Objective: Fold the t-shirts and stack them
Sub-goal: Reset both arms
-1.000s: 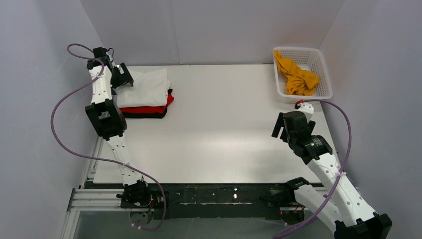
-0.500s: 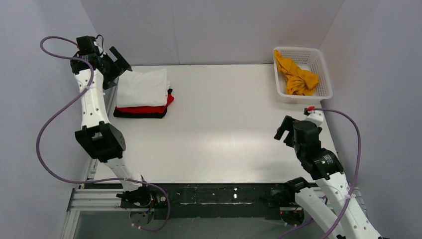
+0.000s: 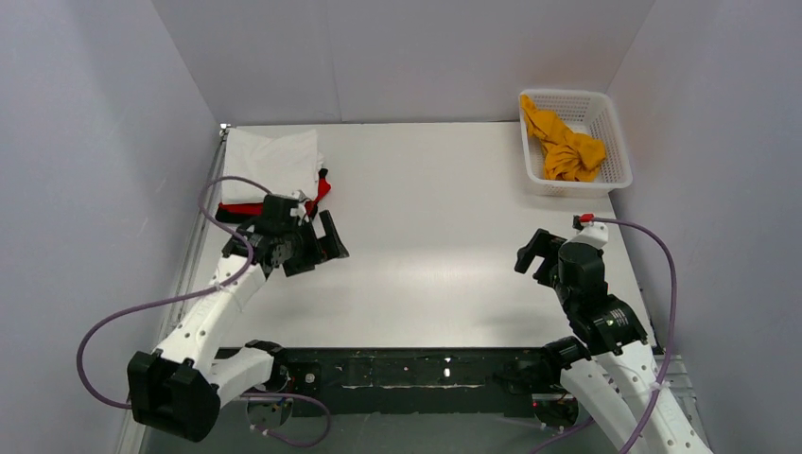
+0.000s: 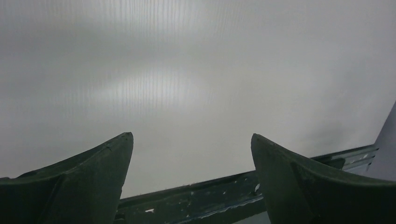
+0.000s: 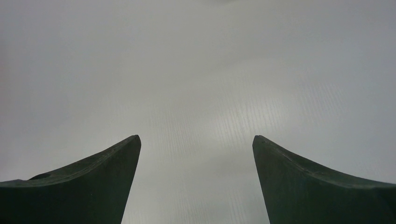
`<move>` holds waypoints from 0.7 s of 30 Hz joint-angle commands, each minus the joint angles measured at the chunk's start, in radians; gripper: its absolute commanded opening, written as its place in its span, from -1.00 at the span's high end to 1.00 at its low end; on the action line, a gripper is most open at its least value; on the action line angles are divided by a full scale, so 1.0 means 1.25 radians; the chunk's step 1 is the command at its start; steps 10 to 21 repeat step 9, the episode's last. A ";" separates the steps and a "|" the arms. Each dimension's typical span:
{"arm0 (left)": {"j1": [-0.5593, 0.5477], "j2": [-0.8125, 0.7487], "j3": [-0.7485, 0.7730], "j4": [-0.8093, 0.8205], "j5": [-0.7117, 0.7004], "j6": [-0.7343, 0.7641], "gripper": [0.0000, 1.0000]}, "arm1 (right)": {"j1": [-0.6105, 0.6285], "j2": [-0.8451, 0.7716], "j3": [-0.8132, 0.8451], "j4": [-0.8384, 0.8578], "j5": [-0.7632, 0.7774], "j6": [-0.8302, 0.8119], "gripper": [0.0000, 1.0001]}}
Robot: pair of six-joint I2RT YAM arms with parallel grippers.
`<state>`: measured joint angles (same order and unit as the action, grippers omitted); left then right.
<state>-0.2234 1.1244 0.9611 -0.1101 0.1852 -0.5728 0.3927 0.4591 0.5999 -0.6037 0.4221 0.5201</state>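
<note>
A folded white t-shirt (image 3: 272, 163) tops a stack at the table's far left, over a red t-shirt (image 3: 322, 193) and a black one (image 3: 227, 210) partly hidden by my left arm. An orange-yellow t-shirt (image 3: 563, 147) lies crumpled in the basket. No teal t-shirt shows. My left gripper (image 3: 324, 244) is open and empty, just in front of the stack; in the left wrist view (image 4: 191, 140) its fingers frame bare table. My right gripper (image 3: 532, 253) is open and empty over the table's right side, and the right wrist view (image 5: 196, 140) shows only table.
A white lattice basket (image 3: 615, 142) stands at the far right corner. The white table (image 3: 426, 236) is walled by grey panels on three sides. A black rail (image 3: 416, 369) runs along the near edge, also in the left wrist view (image 4: 196, 198).
My left arm has swung down from the far left corner behind the stack to the table in front of it. My right arm has stayed almost in place, its gripper turning slightly.
</note>
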 commanded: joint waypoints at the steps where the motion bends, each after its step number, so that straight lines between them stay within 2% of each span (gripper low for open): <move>1: -0.091 -0.135 -0.142 0.043 -0.065 -0.016 -0.97 | -0.003 0.009 -0.013 0.057 -0.021 -0.002 -0.95; 7: -0.141 -0.259 -0.270 -0.023 -0.135 -0.017 -0.97 | -0.004 -0.004 -0.049 0.080 0.003 0.009 -0.92; 9: -0.142 -0.281 -0.273 -0.026 -0.168 -0.014 -0.96 | -0.003 -0.016 -0.051 0.086 0.003 0.011 -0.92; 21: -0.142 -0.281 -0.273 -0.026 -0.168 -0.014 -0.96 | -0.003 -0.016 -0.051 0.086 0.003 0.011 -0.92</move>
